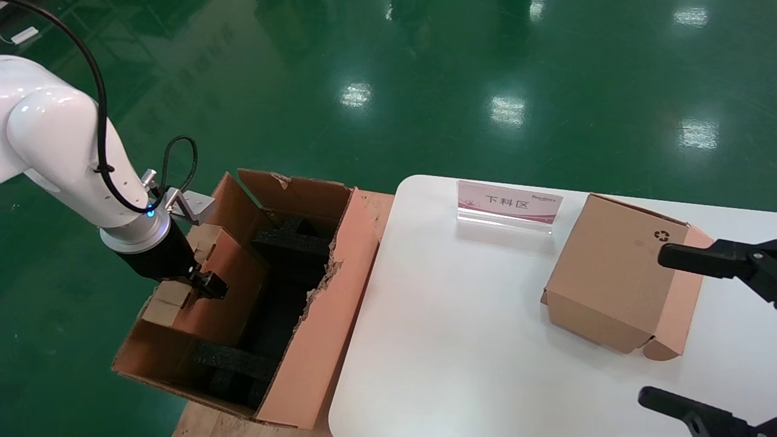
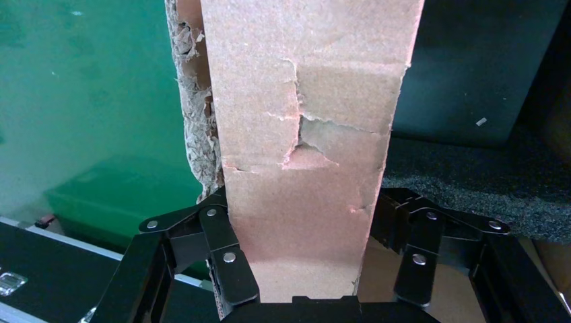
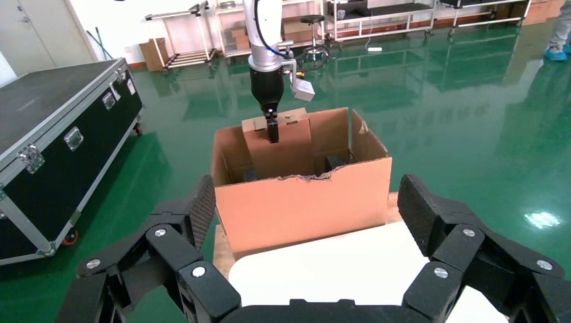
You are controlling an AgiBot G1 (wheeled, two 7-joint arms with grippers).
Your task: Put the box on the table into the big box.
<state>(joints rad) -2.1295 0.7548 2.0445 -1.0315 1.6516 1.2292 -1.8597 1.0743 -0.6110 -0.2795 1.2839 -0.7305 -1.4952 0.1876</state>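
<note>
Beside the white table [image 1: 461,315], glossy green floor [image 1: 425,91] reflects ceiling lights.

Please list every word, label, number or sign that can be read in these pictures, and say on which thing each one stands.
"下料区": on the pink sign standing on the table.
Small print in that sign's top right corner: too small to read.
Recycling symbol, black, no words: on the small box on the table.
The big box, the box in the left gripper and the black case: no readable text.
</note>
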